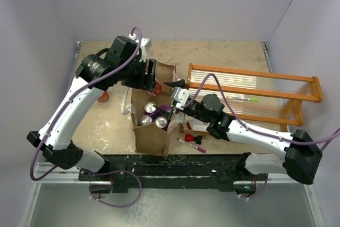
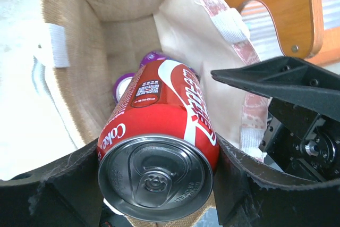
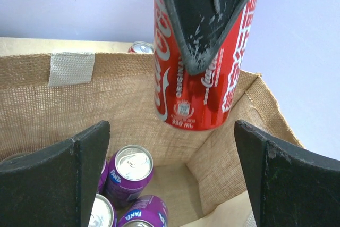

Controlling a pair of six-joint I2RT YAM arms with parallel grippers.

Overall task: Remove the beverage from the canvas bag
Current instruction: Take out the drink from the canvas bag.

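Your left hand [image 2: 159,184] is closed partway around the red aluminium cola can [image 2: 159,126], which hangs over the mouth of the tan canvas bag [image 3: 133,94]. Your right hand [image 3: 170,174] stands wide open and empty. If the grip slips, the can drops onto the purple cans [image 3: 130,171] inside. Only the right wrist view shows its base hanging free.

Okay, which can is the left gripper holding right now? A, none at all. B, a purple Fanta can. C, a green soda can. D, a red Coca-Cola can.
D: in the left wrist view the left gripper clamps the red Coca-Cola can over the canvas bag, while the purple Fanta cans sit inside.
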